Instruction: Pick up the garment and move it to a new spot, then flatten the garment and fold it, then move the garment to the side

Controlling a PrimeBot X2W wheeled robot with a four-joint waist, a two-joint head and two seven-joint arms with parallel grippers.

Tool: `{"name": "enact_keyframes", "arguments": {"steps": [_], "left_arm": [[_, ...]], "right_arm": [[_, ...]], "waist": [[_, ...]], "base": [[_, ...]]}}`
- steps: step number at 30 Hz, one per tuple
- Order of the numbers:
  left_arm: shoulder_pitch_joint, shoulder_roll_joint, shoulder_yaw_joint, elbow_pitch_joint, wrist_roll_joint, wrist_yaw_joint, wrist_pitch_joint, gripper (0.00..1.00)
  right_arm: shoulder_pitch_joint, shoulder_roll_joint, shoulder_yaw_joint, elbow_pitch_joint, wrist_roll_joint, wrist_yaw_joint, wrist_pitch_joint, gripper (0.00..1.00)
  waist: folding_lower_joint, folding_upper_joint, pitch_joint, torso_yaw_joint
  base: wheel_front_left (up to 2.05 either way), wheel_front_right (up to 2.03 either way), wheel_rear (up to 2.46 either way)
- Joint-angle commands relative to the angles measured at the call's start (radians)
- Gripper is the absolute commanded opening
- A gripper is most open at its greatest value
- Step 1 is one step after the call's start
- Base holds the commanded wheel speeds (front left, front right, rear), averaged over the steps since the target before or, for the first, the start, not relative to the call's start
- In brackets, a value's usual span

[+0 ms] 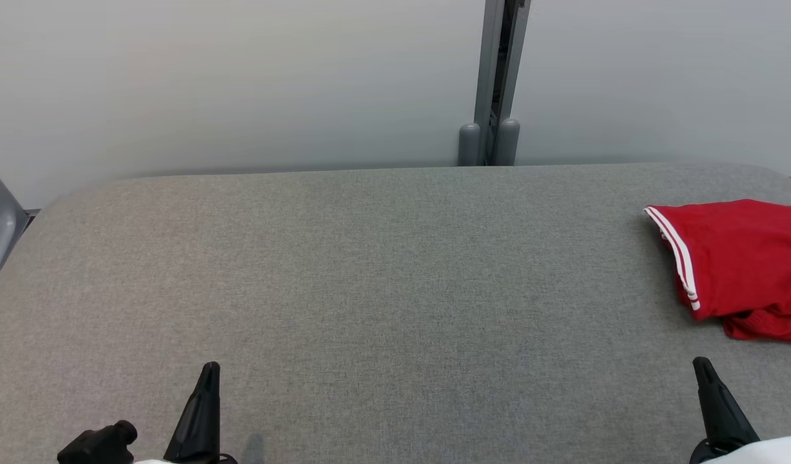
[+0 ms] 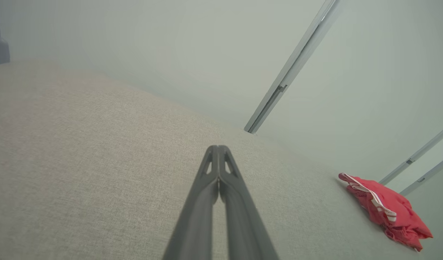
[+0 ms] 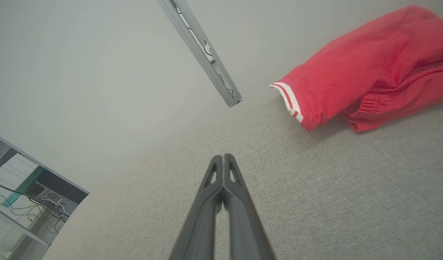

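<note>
Two hands, left hand (image 2: 218, 148) and right hand (image 3: 223, 157), fingers together, empty, clear of the red garment (image 1: 743, 258)

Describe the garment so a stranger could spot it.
Start at the wide grey table before the pale wall. Follow it to the robot's right, where the garment lies folded. Its bright red cloth and white-striped hem stand out from the grey.

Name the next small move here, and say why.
Probably draw both arms back: the pincers are shut on nothing, and the red garment lies folded on the table at the right, already put aside.
</note>
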Motion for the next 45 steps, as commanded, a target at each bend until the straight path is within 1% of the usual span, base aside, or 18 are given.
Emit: {"name": "enact_keyframes", "arguments": {"steps": [1, 12, 45], "left_arm": [[0.002, 0.003, 0.009, -0.021, -0.031, -0.011, 0.001, 0.00], [0.023, -0.017, 0.020, -0.049, -0.170, -0.038, 0.014, 0.00], [0.072, -0.067, 0.046, -0.113, -0.494, -0.104, 0.044, 0.00]], "right_arm": [[-0.004, -0.012, -0.010, -0.019, 0.040, 0.000, 0.008, 0.00], [0.012, -0.013, -0.042, -0.031, 0.204, 0.000, 0.051, 0.00], [0.043, -0.002, -0.132, -0.055, 0.579, 0.000, 0.167, 0.00]], "waist": [[0.0000, 0.0000, 0.000, 0.000], [0.0000, 0.0000, 0.002, -0.004], [0.0000, 0.0000, 0.008, -0.016]], "base": [[0.00, 0.00, 0.00], [0.00, 0.00, 0.00], [0.00, 0.00, 0.00]]}}
